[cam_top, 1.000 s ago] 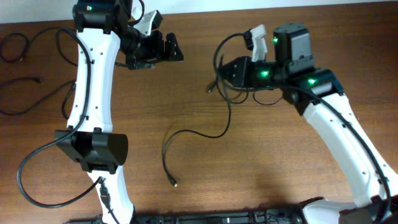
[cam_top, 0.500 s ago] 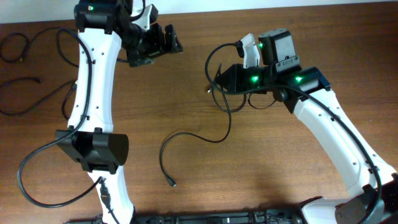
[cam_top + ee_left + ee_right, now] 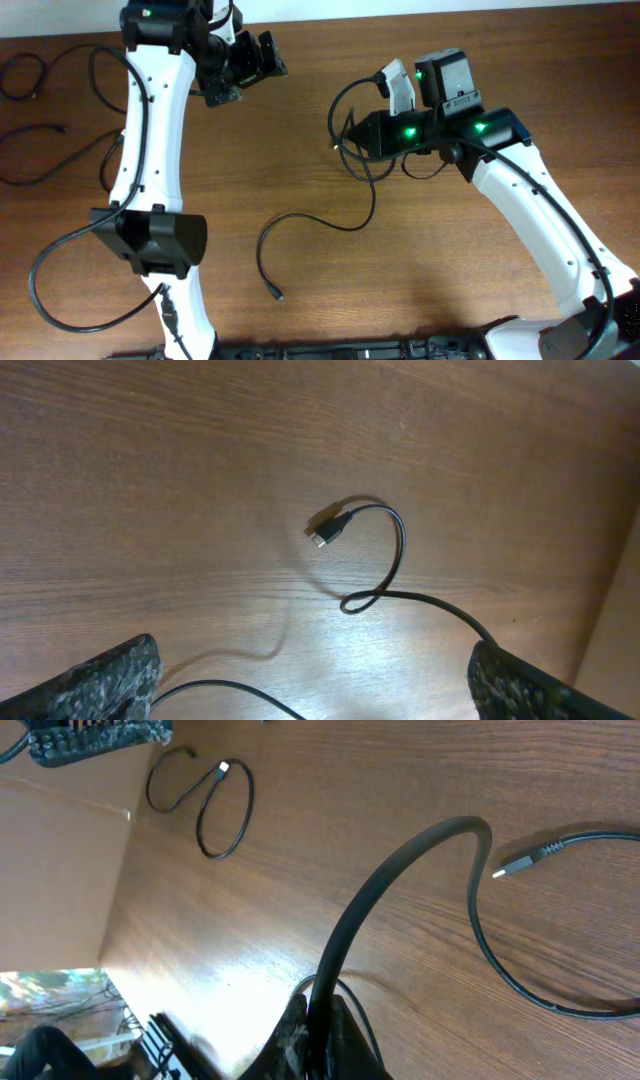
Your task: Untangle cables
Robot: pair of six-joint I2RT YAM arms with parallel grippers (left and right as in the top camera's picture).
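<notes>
Mostly undone: the right gripper (image 3: 348, 135), centre frame, pinches a looped black cable (image 3: 400, 868), while the left gripper (image 3: 262, 58), upper left, gapes empty.

The tangled cable (image 3: 366, 200) lies near the middle of the tabletop (image 3: 330, 60), with its upper end bunched in the right gripper (image 3: 346, 135). Its free tail runs toward 7 o'clock to a plug end (image 3: 279, 296). The left gripper (image 3: 266, 60) hangs at 10 o'clock from that bunch, well apart. At the 9 o'clock edge lie a coiled cable (image 3: 20, 78) and, in front of it, another loose cable (image 3: 40, 127).
</notes>
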